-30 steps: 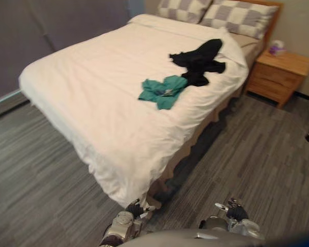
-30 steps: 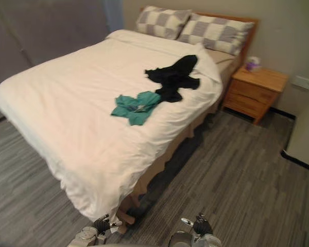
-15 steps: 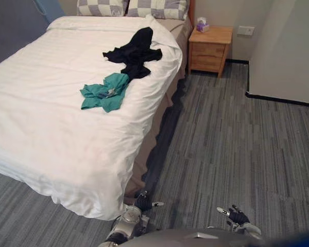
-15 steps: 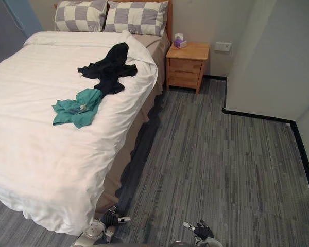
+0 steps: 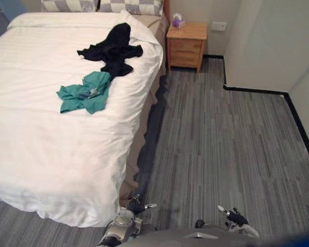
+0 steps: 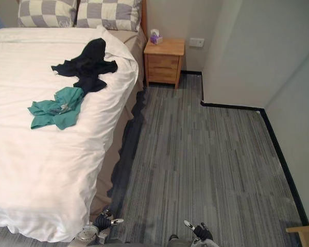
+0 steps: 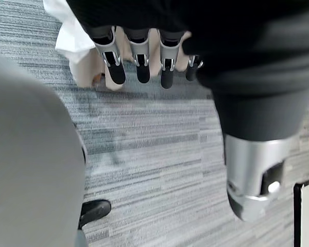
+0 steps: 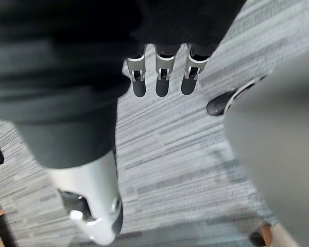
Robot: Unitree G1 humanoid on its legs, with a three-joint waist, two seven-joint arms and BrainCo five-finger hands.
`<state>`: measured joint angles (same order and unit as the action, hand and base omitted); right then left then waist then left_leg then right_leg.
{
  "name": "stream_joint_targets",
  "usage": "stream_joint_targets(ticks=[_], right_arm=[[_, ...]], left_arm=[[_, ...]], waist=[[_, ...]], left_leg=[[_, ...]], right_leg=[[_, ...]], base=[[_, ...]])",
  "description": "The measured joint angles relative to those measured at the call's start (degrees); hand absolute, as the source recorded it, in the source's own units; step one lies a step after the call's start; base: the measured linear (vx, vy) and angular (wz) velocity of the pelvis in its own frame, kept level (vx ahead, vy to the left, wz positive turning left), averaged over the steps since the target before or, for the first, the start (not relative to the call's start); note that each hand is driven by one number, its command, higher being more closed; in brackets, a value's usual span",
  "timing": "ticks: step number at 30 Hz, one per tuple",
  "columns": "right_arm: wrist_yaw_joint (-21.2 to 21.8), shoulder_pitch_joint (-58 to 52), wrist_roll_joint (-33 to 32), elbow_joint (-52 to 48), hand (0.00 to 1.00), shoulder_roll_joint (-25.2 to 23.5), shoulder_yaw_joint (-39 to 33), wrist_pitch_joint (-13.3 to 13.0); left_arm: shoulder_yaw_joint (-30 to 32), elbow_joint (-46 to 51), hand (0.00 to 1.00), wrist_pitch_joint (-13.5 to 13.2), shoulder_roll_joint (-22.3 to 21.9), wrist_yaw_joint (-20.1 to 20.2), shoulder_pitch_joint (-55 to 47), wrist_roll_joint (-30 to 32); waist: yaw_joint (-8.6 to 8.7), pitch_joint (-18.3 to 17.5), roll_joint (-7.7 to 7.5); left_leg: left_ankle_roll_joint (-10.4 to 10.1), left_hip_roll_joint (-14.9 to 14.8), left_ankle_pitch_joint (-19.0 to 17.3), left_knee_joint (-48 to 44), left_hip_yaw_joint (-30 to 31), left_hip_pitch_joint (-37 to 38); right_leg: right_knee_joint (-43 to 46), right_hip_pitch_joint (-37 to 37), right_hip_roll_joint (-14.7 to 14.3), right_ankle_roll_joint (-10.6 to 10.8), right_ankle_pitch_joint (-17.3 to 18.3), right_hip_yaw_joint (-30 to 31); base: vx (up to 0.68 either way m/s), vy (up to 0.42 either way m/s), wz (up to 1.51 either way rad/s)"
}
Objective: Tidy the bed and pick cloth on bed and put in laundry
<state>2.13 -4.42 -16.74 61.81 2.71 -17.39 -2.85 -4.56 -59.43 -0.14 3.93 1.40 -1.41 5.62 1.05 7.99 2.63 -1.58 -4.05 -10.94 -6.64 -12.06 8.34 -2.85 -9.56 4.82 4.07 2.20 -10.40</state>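
Note:
A bed with a white duvet takes up the left of the eye views. A black garment lies crumpled near its right edge, below the checked pillows. A teal garment lies just in front of it. My left hand hangs low by the bed's near corner, fingers relaxed and empty. My right hand hangs low over the carpet, fingers relaxed, holding nothing. Both hands are far from the clothes.
A wooden nightstand with a tissue box stands by the headboard at the back wall. A white wall block juts in at the right. Grey striped carpet lies between bed and wall. A wooden corner shows at lower right.
The camera has swung to the right: the bed has slid left in the picture and more carpet and wall show. Both hands stay low and relaxed.

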Motion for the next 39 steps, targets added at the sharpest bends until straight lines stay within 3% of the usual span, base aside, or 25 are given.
stream_joint_targets(ticks=[6,7,13,20,21,23,24,25,26,27,28,29,30,32,34,35,36,39], right_arm=[[0.84,0.14,0.15,0.48,0.0,-0.01,-0.09,0.13],[2.42,1.81,0.15,2.19,0.0,-0.44,2.24,1.84],[2.7,2.31,0.21,2.17,0.0,-0.37,2.17,2.2],[7.37,3.51,4.7,2.05,0.0,0.87,-0.25,7.94],[8.32,4.09,5.44,2.07,0.0,1.05,-0.31,8.83],[10.15,4.59,6.96,2.06,0.0,1.36,-0.06,10.15],[11.34,5.01,7.28,2.04,0.0,1.63,-0.08,10.63],[11.55,4.54,8.03,1.93,0.0,2.35,-0.11,10.42],[11.43,3.96,8.01,1.35,0.0,2.68,-0.22,10.13],[11.17,3.36,8.26,0.85,0.0,3.54,-0.06,10.12],[11.13,2.9,8.61,0.17,0.0,3.36,-0.18,10.2],[11.1,2.66,8.68,-0.43,0.0,3.55,-0.28,10.16],[11.1,2.7,9.08,-1.23,0.0,4.09,-0.47,10.08],[11.13,3.51,9.15,-1.22,0.0,3.97,-1.74,10.08],[11.15,3.59,9.21,-1.22,0.0,3.75,-2.26,9.88],[11.12,3.25,9.45,-1.15,0.0,3.2,-2.21,9.65],[11.03,3.04,10.69,-1.16,0.0,2.24,-2.21,9.32],[10.85,2.44,11.49,-0.34,0.0,1.59,-2.42,8.8]], left_arm=[[0.21,-0.34,0.0,1.18,-0.16,0.0,0.31,-0.73],[3.72,-0.43,0.0,2.1,0.81,0.01,0.26,-0.63],[4.46,-0.37,0.0,2.18,0.81,0.03,0.39,-0.76],[8.49,-0.2,0.0,6.05,1.38,-0.05,0.15,-5.05],[10.23,0.24,0.0,7.15,1.45,-0.1,0.16,-5.23],[13.05,1.42,0.0,9.53,1.51,-0.33,-0.8,-7.76],[15.52,1.89,0.0,10.77,2.03,-0.35,-1.38,-8.88],[17.28,2.11,0.0,11.1,2.22,0.2,-1.79,-9.51],[17.73,2.16,0.0,11.06,2.17,0.43,-2.09,-9.49],[18.19,2.12,0.0,10.99,2.11,0.96,-2.83,-9.42],[18.02,2.06,0.0,10.75,2.22,1.26,-3.4,-9.26],[18.21,2.04,0.0,10.54,2.34,1.31,-3.8,-9.18],[18.06,2.09,0.0,10.01,1.53,1.92,-4.26,-8.08],[17.98,2.12,0.0,9.21,1.06,2.82,-4.48,-6.39],[17.41,2.03,0.0,8.58,0.97,3.69,-5.06,-6.04],[17.06,2.05,0.0,8.15,0.92,3.8,-5.18,-6.06],[16.88,1.94,0.0,7.86,1.13,3.84,-5.54,-5.53],[15.77,1.92,0.0,7.67,2.42,3.73,-5.2,-3.73]], waist=[[-0.39,-0.07,-0.14],[-0.26,0.57,-3.73],[-0.27,0.54,-3.77],[-0.33,0.52,-4.19],[-0.46,0.64,-4.24],[-0.86,1.15,-2.43],[-0.77,1.33,-1.91],[-0.47,1.64,-1.31],[-0.61,1.91,-0.87],[-0.62,2.19,-0.55],[-0.92,2.75,-1.8],[-1.07,2.75,-1.46],[-0.87,3.24,-0.46],[-1.28,3.61,-0.08],[-1.67,3.58,0.12],[-2.06,3.46,0.15],[-2.2,3.22,-1.05],[-2.2,1.83,-2.85]], left_leg=[[-0.12,0.63,0.9,2.72,0.21,1.6],[1.42,3.38,2.46,6.55,0.22,3.67],[1.42,3.37,2.46,6.58,0.21,3.68],[1.11,2.74,1.87,6.15,-1.29,3.32],[0.55,1.77,-0.4,2.62,-2.93,1.93],[-3.22,-2.26,-6.19,-9.44,-4.98,-2.85],[-4.52,-6.14,-7.14,-22.86,-5.45,-8.9],[-5.83,-8.83,-5.19,-33.67,-4.29,-13.83],[-5.92,-9.52,-3.66,-37.32,-3.42,-15.16],[-5.82,-10.13,0.31,-42.27,-2.21,-16.69],[-5.33,-9.44,1.83,-45.38,-2.07,-18.09],[-5.22,-8.65,-0.88,-43.77,-1.98,-18.42],[-3.99,-7.28,-4.25,-37.87,-2.12,-19.02],[-3.01,-4.18,-4.09,-25.72,-3.39,-19.49],[-3.12,-2.31,-0.14,-14.18,-2.82,-19.03],[-1.6,-2.33,4.23,-12.07,-2.85,-18.2],[1.2,-1.12,3.67,-12.72,-3.41,-17.91],[3.0,0.86,-3.45,-18.74,-4.92,-19.77]], right_leg=[[-1.93,-1.37,-0.18,0.14,-1.19,-0.92],[-2.86,-1.78,1.89,0.75,-2.55,-1.62],[-2.86,-1.77,1.89,0.75,-2.55,-1.62],[-2.78,-1.01,1.81,0.75,-2.54,-0.72],[-2.59,-0.65,1.46,0.63,-2.41,0.53],[-1.16,-0.14,-0.44,-2.91,0.69,0.13],[4.25,2.57,-1.29,-2.24,2.5,0.25],[8.32,4.31,-1.86,-2.27,5.19,0.24],[9.68,4.21,-2.04,-2.47,6.34,0.36],[11.19,3.56,-1.65,-3.49,7.83,1.47],[11.59,2.45,-0.68,-3.43,8.52,2.51],[11.93,2.28,-0.35,-3.59,8.78,3.26],[11.99,2.28,0.22,-3.65,8.86,3.74],[11.57,2.03,1.68,-3.64,8.98,4.87],[9.86,0.93,2.37,-2.62,9.91,5.53],[9.58,-0.02,2.4,-1.91,10.99,6.74],[9.16,-0.88,3.56,-0.84,12.06,7.61],[9.49,-1.01,6.43,0.58,13.1,7.69]], base=[[0.04,0.008,0.04],[0.0,0.0,0.0],[0.0,0.0,0.0],[0.0,-0.004,-0.08],[0.02,-0.033,-0.46],[0.03,-0.085,-0.61],[-0.06,-0.127,-0.43],[-0.09,-0.128,-0.24],[-0.07,-0.152,-0.15],[-0.04,-0.144,-0.24],[-0.05,-0.132,-0.26],[-0.16,-0.099,-0.22],[-0.29,-0.037,-0.2],[-0.37,0.012,-0.28],[-0.25,0.042,-0.35],[0.06,0.152,-0.38],[0.21,0.175,-0.31],[0.37,0.213,-0.17]])
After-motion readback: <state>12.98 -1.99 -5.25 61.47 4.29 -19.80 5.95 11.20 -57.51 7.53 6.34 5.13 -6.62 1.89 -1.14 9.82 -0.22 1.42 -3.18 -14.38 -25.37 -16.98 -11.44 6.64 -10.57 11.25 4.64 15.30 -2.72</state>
